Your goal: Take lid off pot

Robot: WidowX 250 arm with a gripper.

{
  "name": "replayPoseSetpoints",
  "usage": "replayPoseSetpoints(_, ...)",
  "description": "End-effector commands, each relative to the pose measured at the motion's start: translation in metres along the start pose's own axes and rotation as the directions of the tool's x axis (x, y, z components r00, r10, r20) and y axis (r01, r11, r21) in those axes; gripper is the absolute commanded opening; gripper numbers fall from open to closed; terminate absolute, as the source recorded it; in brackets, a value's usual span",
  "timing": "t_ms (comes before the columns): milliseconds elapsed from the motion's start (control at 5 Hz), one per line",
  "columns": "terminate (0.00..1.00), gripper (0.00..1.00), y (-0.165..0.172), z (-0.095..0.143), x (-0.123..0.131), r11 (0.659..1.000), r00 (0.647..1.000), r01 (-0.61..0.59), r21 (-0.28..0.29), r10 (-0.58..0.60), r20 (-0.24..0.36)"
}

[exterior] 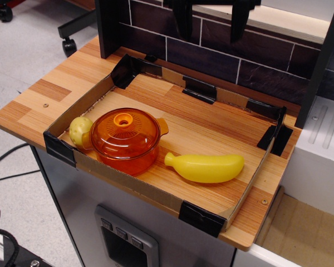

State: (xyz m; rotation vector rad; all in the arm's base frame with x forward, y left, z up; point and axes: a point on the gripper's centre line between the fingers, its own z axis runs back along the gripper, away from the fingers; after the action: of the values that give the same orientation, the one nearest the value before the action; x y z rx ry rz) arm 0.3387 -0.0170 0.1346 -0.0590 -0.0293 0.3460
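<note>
The translucent orange pot stands in the front left of the cardboard tray. Its shallow-domed orange lid sits on it, with a small opaque orange knob at the centre. My gripper hangs at the top edge of the view, high above the back of the tray and far from the pot. Its two dark fingers stand wide apart and hold nothing.
A yellow banana lies right of the pot. A yellow-green round toy touches the pot's left side. A dark tiled back wall rises behind the tray. A white unit stands at the right.
</note>
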Motion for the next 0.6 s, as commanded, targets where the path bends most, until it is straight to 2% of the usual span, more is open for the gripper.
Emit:
replayPoseSetpoints(0,0.00,1.00,0.044,0.008,-0.021,0.968,0.971,0.236,-0.086,-0.238,-0.022)
replayPoseSetpoints(200,0.00,1.00,0.072,0.003,-0.032,0.934,0.943,0.332,-0.130,-0.334,0.004)
replayPoseSetpoints(400,0.00,1.00,0.090,-0.007,-0.043,0.912,0.921,0.389,-0.130,-0.390,0.011)
